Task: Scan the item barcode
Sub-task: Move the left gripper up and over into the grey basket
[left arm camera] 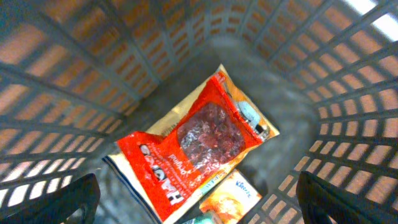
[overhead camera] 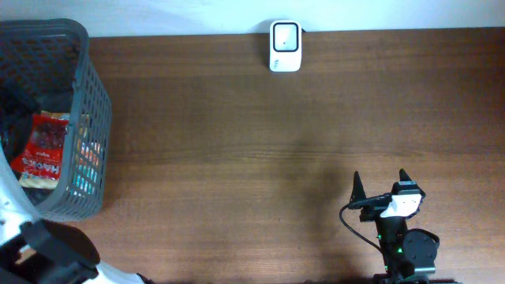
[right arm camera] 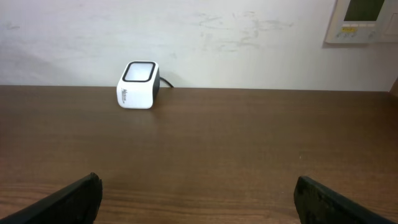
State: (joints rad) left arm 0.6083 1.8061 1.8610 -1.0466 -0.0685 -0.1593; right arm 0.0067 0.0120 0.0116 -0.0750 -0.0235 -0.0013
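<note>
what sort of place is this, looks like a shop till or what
Probably a mock shop checkout: a white barcode scanner sits at the far edge of a wooden table, and a grey basket holds a red snack packet.

Red packet [overhead camera: 43, 148] in grey basket [overhead camera: 91, 118] — left; scanner [overhead camera: 285, 46] far edge; right gripper [overhead camera: 380, 178] spread.

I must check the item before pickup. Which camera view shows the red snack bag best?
The left wrist view: the red snack bag fills the middle of the frame, its print plain to see. The overhead view shows it small, at the left edge inside the basket. The right wrist view does not show it.
</note>
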